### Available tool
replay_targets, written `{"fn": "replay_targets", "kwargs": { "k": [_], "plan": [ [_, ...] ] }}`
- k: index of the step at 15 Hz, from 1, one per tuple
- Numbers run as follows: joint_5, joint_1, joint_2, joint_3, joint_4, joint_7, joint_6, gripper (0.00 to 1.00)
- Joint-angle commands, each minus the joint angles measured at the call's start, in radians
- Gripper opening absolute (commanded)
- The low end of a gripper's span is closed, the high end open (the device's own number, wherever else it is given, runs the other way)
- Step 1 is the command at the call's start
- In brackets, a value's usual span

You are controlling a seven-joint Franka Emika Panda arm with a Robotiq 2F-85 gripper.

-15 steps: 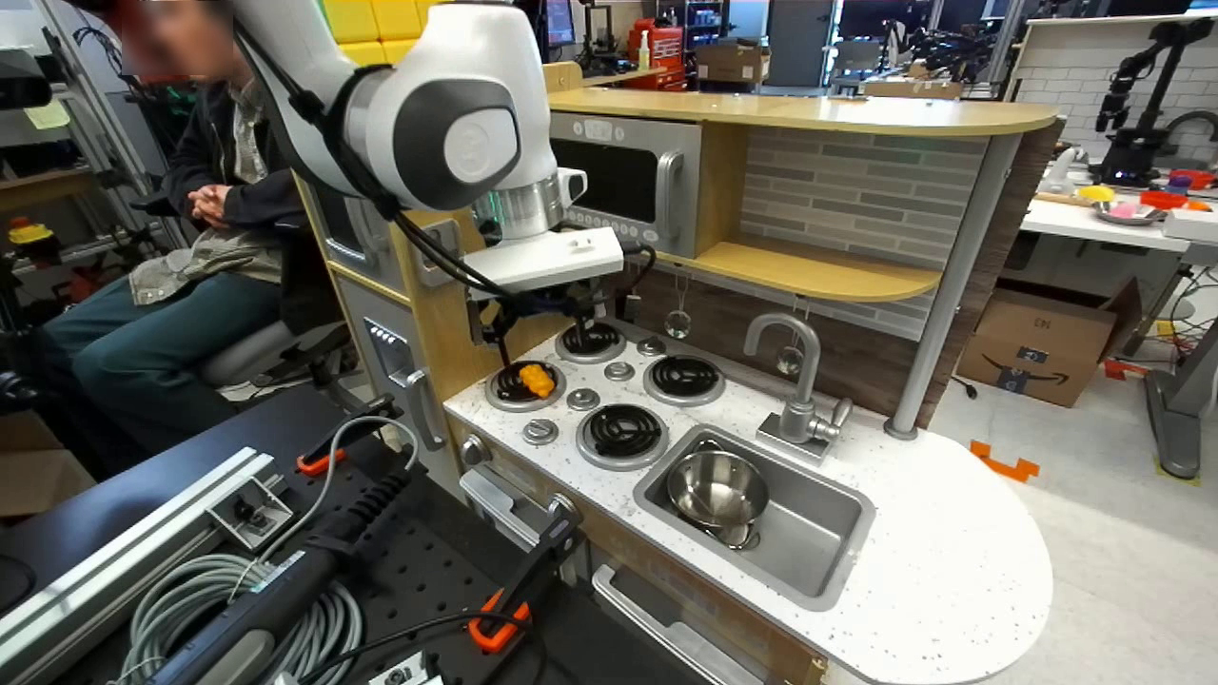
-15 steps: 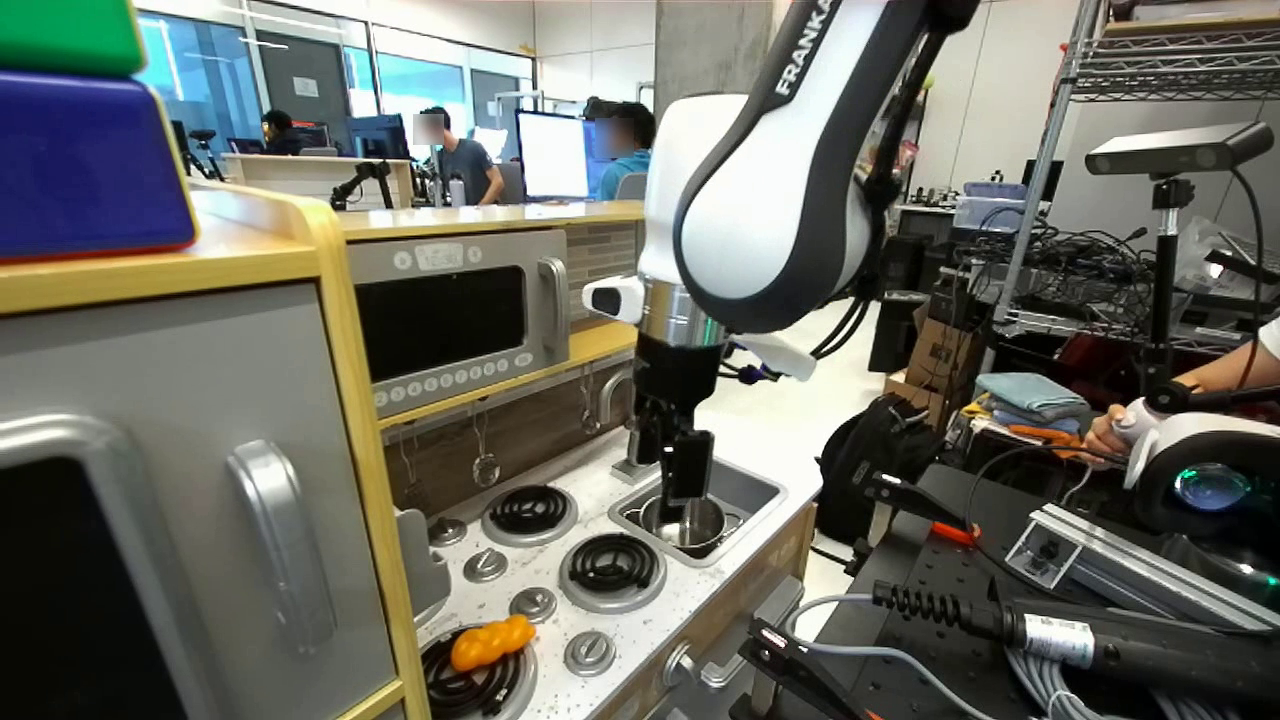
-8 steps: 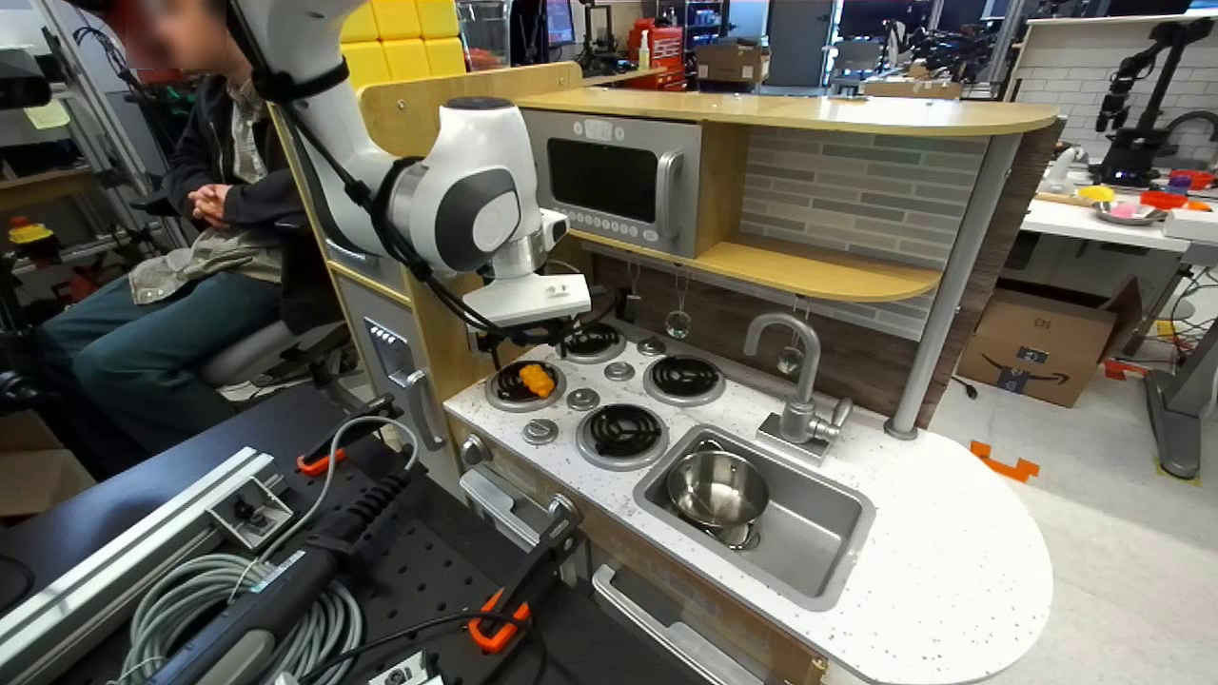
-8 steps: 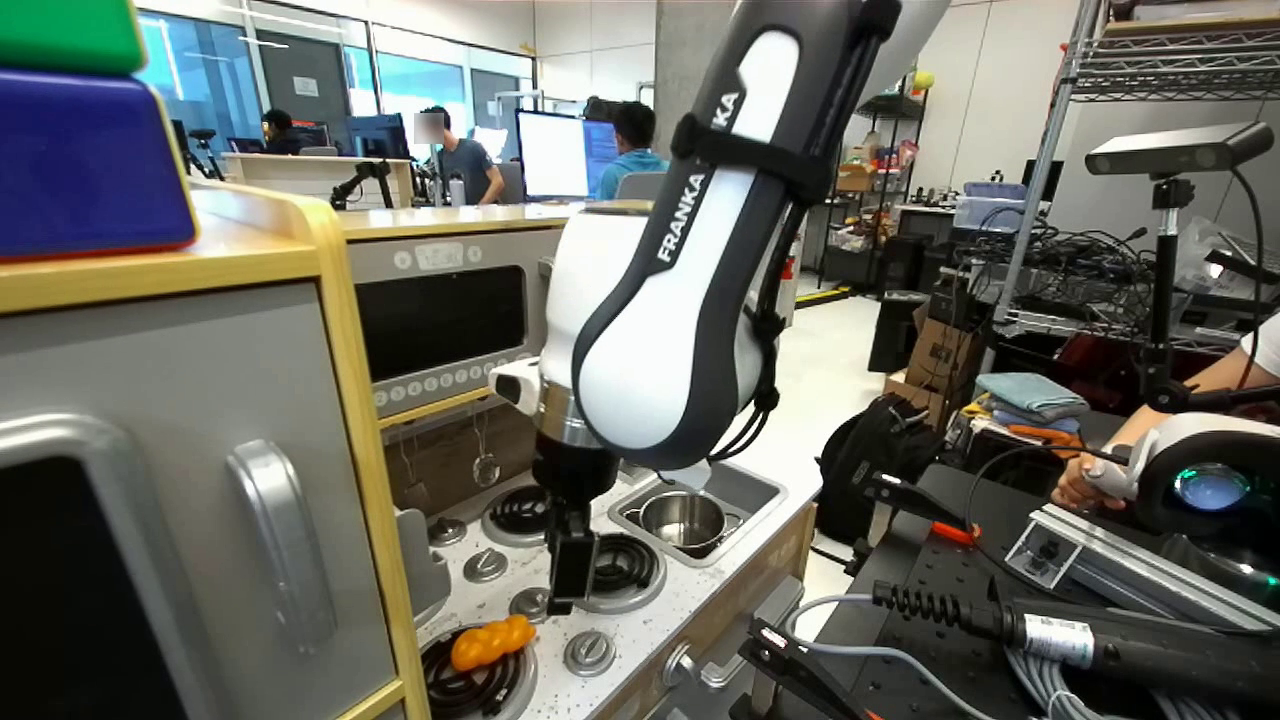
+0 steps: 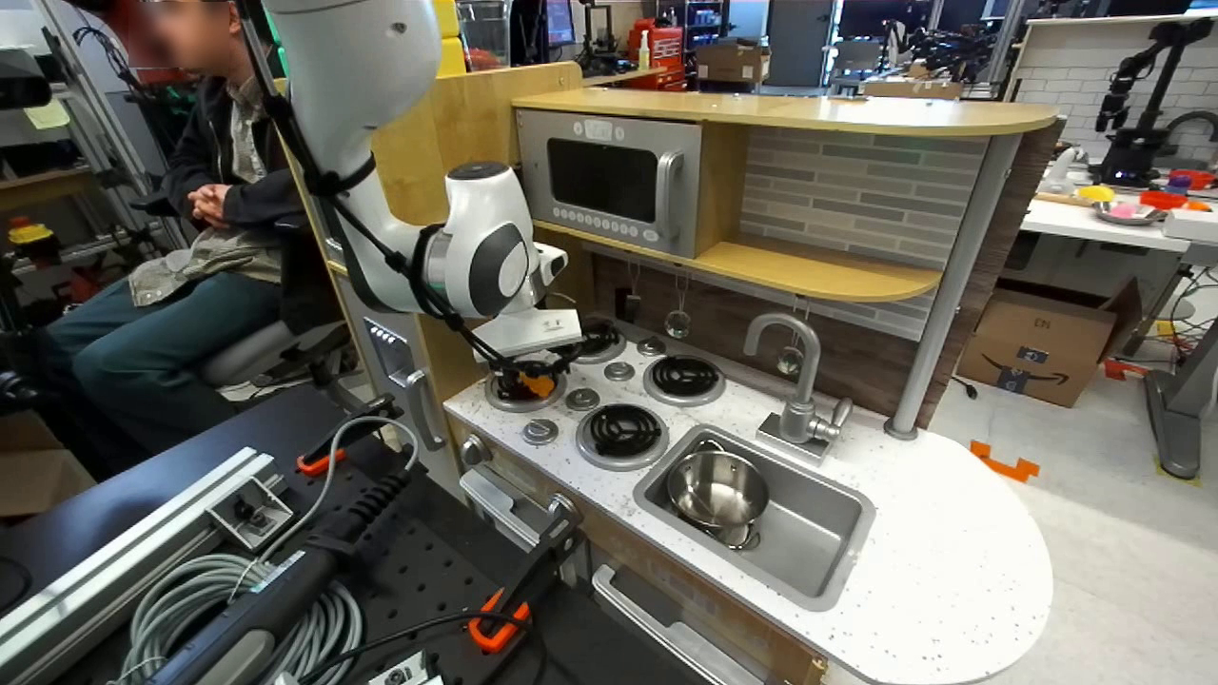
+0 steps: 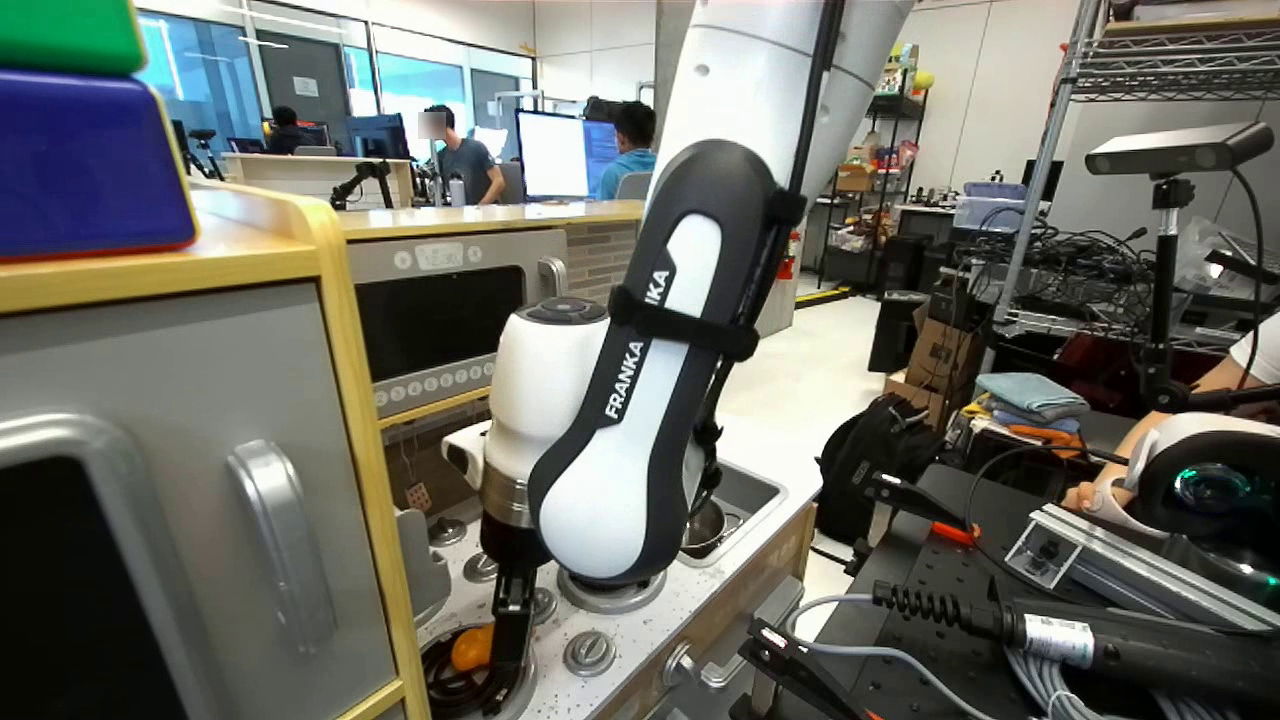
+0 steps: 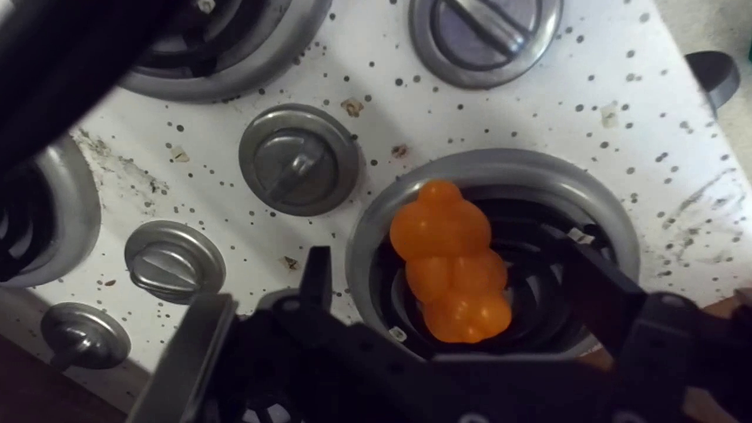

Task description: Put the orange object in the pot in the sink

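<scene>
The orange object [image 5: 539, 385] is a lumpy, rounded toy piece lying on a black stove burner [image 7: 529, 170]. It also shows in an exterior view [image 6: 470, 648], partly hidden by the gripper, and whole in the wrist view [image 7: 451, 264]. My gripper [image 7: 445, 255] is open, one finger on each side of the orange object, with gaps to both fingers. In an exterior view the gripper [image 6: 508, 645] is low at the burner. The shiny silver pot [image 5: 718, 490] stands in the left part of the silver sink [image 5: 828, 542]; the arm partly hides the pot [image 6: 706, 525] in an exterior view.
Stove knobs [image 7: 298, 160] and other burners [image 5: 623, 433] lie between the orange object and the sink. A curved faucet [image 5: 804, 362] rises behind the sink. The microwave [image 5: 609, 185] and a yellow shelf [image 5: 818, 271] overhang the back. A tall cabinet [image 6: 200, 480] stands beside the burner.
The arm has moved away from the sink side and down to the burner with the orange object. The open gripper is now lowered around it. The orange object and pot have not moved.
</scene>
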Motion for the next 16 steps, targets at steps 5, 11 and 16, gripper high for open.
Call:
{"fn": "replay_targets", "kwargs": {
  "k": [5,11,16],
  "plan": [
    [-0.03,0.049,0.117,-0.024,0.139,0.112,0.016,0.49],
    [-0.02,0.007,0.072,-0.027,0.164,0.144,0.016,0.05],
    [-0.005,-0.116,-0.006,-0.034,0.121,0.158,-0.051,0.02]
  ]
}}
